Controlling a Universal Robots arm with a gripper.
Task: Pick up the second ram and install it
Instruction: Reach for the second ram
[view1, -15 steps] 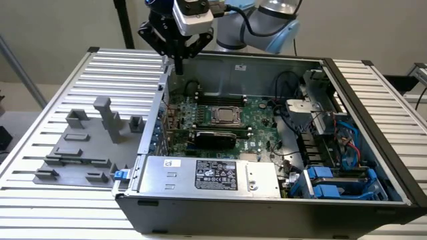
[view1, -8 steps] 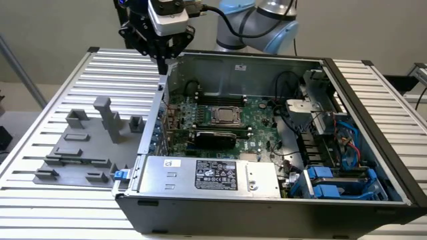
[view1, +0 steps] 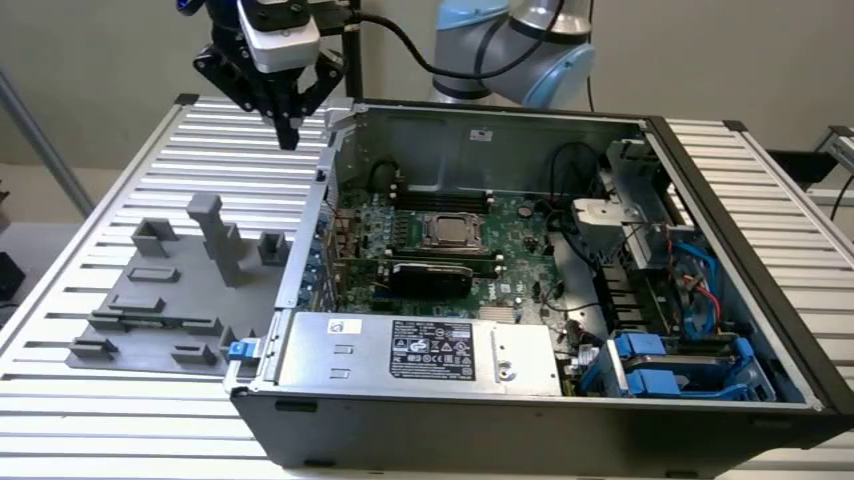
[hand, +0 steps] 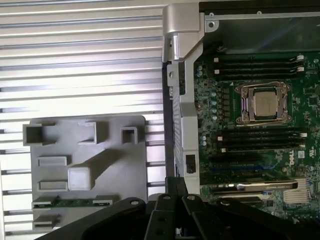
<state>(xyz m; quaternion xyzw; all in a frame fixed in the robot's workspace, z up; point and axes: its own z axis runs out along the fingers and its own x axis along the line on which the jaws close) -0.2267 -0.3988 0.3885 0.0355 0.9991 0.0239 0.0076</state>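
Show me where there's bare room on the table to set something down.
Bare slats of the table lie behind the grey fixture, near the gripper, and in the strip on the exterior view's right of the computer case. Crowded: inside the case, especially around the cables.

Bright light glares off the slatted table (hand: 75, 65) (nearly white in the wrist view), the case (view1: 507, 135) interior dimmer.

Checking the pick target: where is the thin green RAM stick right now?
The thin green RAM stick lies in an edge slot of the grey plastic fixture on the slatted metal table, at the exterior view's left of the open computer case.
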